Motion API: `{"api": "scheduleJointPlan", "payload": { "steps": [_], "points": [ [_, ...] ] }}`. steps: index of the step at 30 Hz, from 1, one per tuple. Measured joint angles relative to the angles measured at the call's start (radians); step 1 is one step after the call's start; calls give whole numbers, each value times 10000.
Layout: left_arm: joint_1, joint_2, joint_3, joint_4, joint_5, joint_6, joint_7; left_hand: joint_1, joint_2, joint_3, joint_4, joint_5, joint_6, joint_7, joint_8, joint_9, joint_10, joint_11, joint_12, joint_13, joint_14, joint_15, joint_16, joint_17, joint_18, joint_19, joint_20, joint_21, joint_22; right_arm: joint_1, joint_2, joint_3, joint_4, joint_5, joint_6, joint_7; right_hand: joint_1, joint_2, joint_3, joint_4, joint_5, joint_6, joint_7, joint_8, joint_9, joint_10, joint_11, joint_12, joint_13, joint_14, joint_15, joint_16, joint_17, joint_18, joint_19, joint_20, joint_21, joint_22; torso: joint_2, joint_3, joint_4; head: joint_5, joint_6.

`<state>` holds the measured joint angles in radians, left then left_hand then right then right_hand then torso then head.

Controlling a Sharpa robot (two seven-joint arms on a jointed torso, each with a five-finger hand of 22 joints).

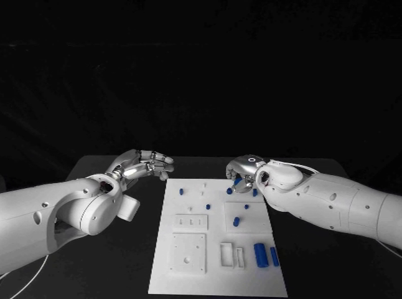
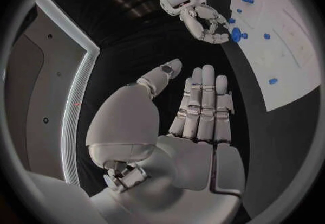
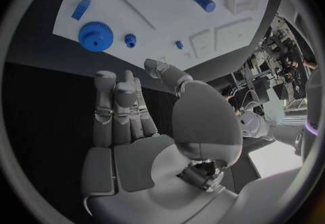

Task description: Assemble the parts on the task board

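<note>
The white task board (image 1: 194, 274) lies in the middle of the black table, with several small blue parts on it. A blue gear (image 3: 93, 36) sits near the board's far edge, with a smaller blue gear (image 3: 130, 40) beside it. My right hand (image 1: 244, 169) hovers just above that far edge, over the gear (image 1: 231, 188); its fingers (image 3: 115, 110) are partly bent and hold nothing. My left hand (image 1: 145, 165) hangs over the table beyond the board's far left corner, fingers (image 2: 203, 104) straight and empty. Two long blue cylinders (image 1: 261, 255) lie at the board's near right.
White raised blocks and frames (image 1: 190, 222) stand on the board's near half. Small blue pegs (image 1: 180, 183) dot the far half. A short blue cylinder (image 3: 202, 1) lies mid-board. Black table (image 1: 102, 268) surrounds the board on both sides.
</note>
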<state>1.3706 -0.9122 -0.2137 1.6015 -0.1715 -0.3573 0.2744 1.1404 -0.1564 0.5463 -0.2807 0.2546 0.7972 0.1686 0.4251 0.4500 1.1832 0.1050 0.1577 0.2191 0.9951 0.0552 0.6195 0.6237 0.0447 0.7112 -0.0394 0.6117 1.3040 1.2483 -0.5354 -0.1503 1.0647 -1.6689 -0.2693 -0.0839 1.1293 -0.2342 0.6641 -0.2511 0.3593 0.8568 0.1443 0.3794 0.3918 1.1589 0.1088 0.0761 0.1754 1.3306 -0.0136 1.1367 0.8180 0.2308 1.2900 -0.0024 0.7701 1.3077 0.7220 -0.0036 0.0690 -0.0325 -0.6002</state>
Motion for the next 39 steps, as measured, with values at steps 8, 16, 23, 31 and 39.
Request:
{"api": "scheduleJointPlan", "payload": {
  "steps": [8, 16, 23, 31, 39],
  "points": [
    [54, -2, 16, 44, -18, 5, -7, 1, -1, 0, 0, -62, -7, 7, 0, -4, -1, 0, 0, -1, 0, 0, 0, 0, -2, 0, 0, 0, 0, -17, 138, 4, -239, -182, 0, -69, -40, -40, 83, 83, -494, 0, 0, -40, 13, -31, 3, -47, -27, -34, 33, 93, -66, -1, 0, 0, 56, -1, 225, -16, 78, -56, 39],
    [60, -9, 16, 107, -23, 12, -13, -52, -54, -26, 26, -111, -7, 7, 0, -4, -1, 1, -6, 11, 0, 0, 0, -9, -3, 0, 0, 0, -11, -46, 152, 2, -337, -345, -1, -152, -40, -40, 168, 168, -816, 0, 1, -40, 48, -30, 2, -47, -27, -36, 36, 169, -154, -3, 0, 1, 87, -1, 430, -19, 138, -100, 113],
    [61, -5, 16, 106, -23, 18, -17, -52, -54, -26, 26, -155, -7, 7, 0, -4, -2, 1, -38, 20, 0, 0, 0, -9, -4, 0, 0, 0, -20, -44, 186, 2, -447, -449, 1, -205, -40, -40, 193, 194, -999, 0, 1, -40, 76, -30, 1, -47, -27, -35, 35, 214, -212, -3, 1, 1, 114, -2, 598, -32, 171, -144, 183],
    [62, -9, 16, 112, -14, 25, -21, -51, -54, -26, 26, -155, -7, 7, 0, -4, -2, 1, -37, 20, 0, 1, 0, -8, -5, 1, 0, 0, -20, -58, 217, 0, -493, -538, 4, -236, -40, -40, 248, 249, -1127, 0, 2, -39, 92, -30, 0, -46, -27, -34, 33, 249, -261, -4, 1, 1, 115, -2, 793, -44, 188, -164, 274],
    [63, -5, 16, 96, -6, 34, -26, -131, -54, -50, 50, -192, -7, 7, 0, -4, -2, 2, -37, 30, 0, 1, 0, -8, -5, 1, 1, 0, -30, -51, 223, 8, -515, -619, 17, -269, -40, -40, 396, 310, -1547, 168, -11, -39, 144, 112, -118, -46, 25, -45, 13, 346, -350, -4, 2, 2, 159, -3, 941, -61, 204, -176, 343]
  ]
}}
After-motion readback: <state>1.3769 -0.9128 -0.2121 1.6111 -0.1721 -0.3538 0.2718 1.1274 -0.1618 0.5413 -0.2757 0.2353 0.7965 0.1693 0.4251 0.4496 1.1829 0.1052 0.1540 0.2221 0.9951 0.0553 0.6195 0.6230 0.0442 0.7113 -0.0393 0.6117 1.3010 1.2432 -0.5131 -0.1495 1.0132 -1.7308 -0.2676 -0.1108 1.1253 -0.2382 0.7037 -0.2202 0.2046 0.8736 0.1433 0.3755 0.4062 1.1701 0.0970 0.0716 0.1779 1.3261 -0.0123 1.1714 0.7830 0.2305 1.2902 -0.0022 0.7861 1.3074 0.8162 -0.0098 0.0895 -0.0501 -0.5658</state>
